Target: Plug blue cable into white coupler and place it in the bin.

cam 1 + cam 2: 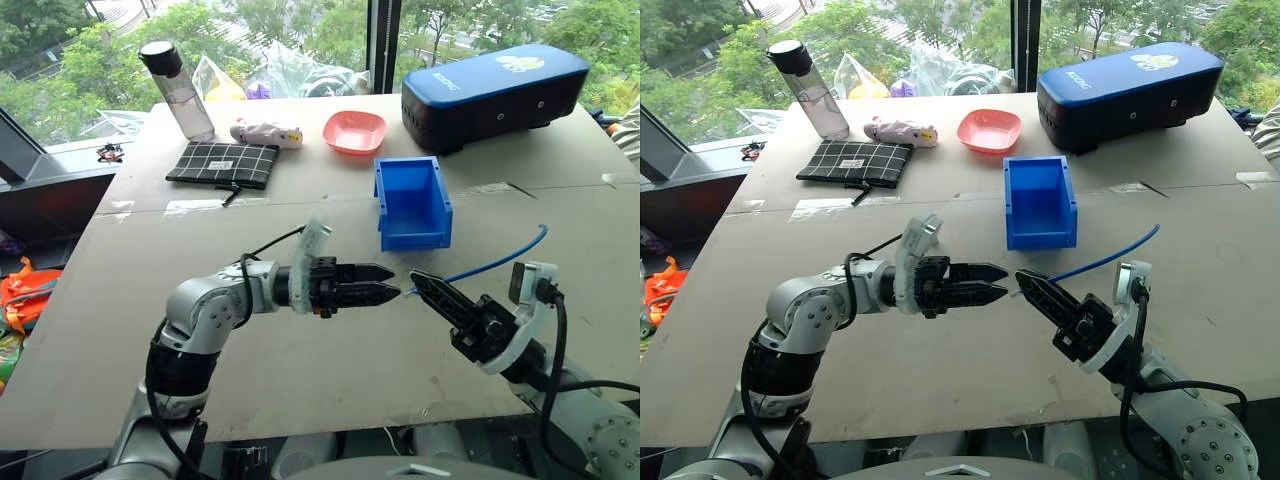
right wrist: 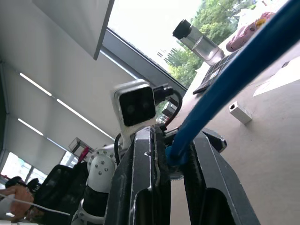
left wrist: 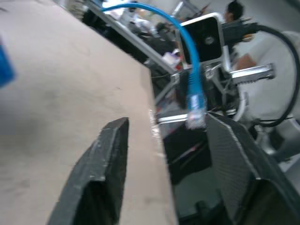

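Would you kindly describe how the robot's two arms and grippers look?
Both arms are silver-grey metal with black joint bands and thick black cables. Each ends in a gripper, left gripper and right gripper, with two tapering black textured fingers and a white-cased camera at the wrist.

The left arm comes in from the lower left of the head views and bends across to the middle, with the left gripper point(image 1: 392, 284) pointing sideways to the right, its two black fingers a little apart. The right arm comes up from the lower right, and the right gripper point(image 1: 417, 279) points up-left with its fingers pinched on the cable point(image 1: 495, 262). The two grippers' tips almost meet in the middle of the frame.
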{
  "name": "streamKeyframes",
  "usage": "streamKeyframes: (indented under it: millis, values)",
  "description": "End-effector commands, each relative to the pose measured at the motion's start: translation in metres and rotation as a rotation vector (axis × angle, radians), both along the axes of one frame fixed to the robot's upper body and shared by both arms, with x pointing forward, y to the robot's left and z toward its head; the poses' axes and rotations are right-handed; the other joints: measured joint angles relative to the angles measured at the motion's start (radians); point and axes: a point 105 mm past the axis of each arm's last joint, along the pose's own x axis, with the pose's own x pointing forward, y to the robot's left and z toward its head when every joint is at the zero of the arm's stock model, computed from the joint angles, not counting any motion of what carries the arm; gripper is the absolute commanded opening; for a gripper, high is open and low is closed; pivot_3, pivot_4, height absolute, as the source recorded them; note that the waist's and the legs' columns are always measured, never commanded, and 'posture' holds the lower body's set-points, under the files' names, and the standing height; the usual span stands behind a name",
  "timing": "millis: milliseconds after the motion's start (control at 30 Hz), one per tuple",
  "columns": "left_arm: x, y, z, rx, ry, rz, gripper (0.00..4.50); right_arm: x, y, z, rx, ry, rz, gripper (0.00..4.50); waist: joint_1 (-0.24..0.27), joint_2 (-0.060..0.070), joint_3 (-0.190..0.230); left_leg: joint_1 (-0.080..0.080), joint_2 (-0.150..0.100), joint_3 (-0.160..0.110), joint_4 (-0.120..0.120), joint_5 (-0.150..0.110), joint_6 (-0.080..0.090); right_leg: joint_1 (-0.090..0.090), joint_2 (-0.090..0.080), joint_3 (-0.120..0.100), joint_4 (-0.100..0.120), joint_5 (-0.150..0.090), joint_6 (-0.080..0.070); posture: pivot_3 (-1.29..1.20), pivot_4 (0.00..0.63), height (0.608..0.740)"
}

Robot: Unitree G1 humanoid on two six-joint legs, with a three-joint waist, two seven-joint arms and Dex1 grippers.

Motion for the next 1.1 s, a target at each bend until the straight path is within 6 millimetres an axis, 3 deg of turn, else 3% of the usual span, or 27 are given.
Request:
streamKeyframes:
  millis: [33, 167, 267, 667, 767, 800, 1000, 1100]
  values:
    - [0.033, 0.046, -0.001, 0.125, -0.246, 0.332, 4.44, 0.003, -0.007, 0.004, 0.008, -0.037, -0.025, 0.0, 0.002, 0.0, 0.0, 0.0, 0.0, 0.0, 0.0, 0.0, 0.0, 0.0, 0.0, 0.0, 0.0, 0.0, 0.0, 0.0, 0.15, 0.74]
    - [0.061, 0.091, 0.001, 0.234, -0.389, 0.588, 4.44, 0.009, -0.008, 0.004, 0.009, -0.051, -0.035, 0.0, 0.011, 0.0, 0.0, 0.0, 0.0, 0.0, 0.0, 0.0, 0.0, 0.0, 0.0, 0.0, 0.0, 0.0, 0.0, 0.0, 0.15, 0.74]
    - [0.077, 0.113, -0.002, 0.326, -0.44, 0.651, 4.44, 0.014, -0.004, 0.005, 0.012, -0.056, -0.021, 0.0, 0.011, 0.0, 0.0, -0.001, -0.001, 0.0, 0.001, 0.0, 0.0, 0.0, -0.001, 0.0, 0.0, 0.0, 0.0, 0.0, 0.15, 0.74]
    - [0.115, 0.11, -0.034, 0.449, -0.45, 0.486, 4.44, 0.016, 0.0, 0.015, -0.007, -0.08, -0.044, 0.0, 0.001, -0.001, 0.0, -0.001, -0.001, -0.002, 0.001, 0.0, 0.0, 0.0, -0.001, -0.002, -0.001, 0.0, 0.0, 0.0, 0.15, 0.74]
    - [0.121, 0.107, -0.044, 0.464, -0.451, 0.457, 3.59, 0.014, 0.002, 0.014, -0.012, -0.077, -0.054, 0.0, 0.001, -0.001, 0.0, -0.002, -0.001, -0.002, 0.001, 0.0, 0.0, 0.0, -0.001, -0.003, -0.001, 0.0, 0.0, 0.0, 0.15, 0.74]
    - [0.121, 0.106, -0.047, 0.469, -0.452, 0.438, 2.94, 0.013, 0.003, 0.013, -0.015, -0.078, -0.059, 0.0, 0.001, -0.001, 0.0, -0.002, -0.001, -0.002, 0.001, 0.0, 0.0, 0.0, -0.001, -0.003, -0.001, 0.0, 0.0, 0.0, 0.15, 0.74]
    - [0.118, 0.09, -0.044, 0.413, -0.462, 0.344, 0.47, 0.015, 0.0, 0.014, -0.041, -0.106, -0.092, 0.0, 0.002, -0.001, 0.0, -0.002, -0.002, -0.002, 0.002, 0.0, 0.0, 0.0, -0.001, -0.003, 0.0, 0.0, 0.0, 0.0, 0.15, 0.74]
    - [0.108, 0.076, -0.042, 0.402, -0.503, 0.235, 0.47, 0.019, -0.001, 0.012, -0.083, -0.134, -0.095, 0.0, -0.001, -0.001, 0.0, -0.002, -0.003, -0.003, 0.002, 0.0, 0.0, 0.0, -0.001, -0.003, 0.0, 0.0, 0.0, 0.0, 0.15, 0.74]
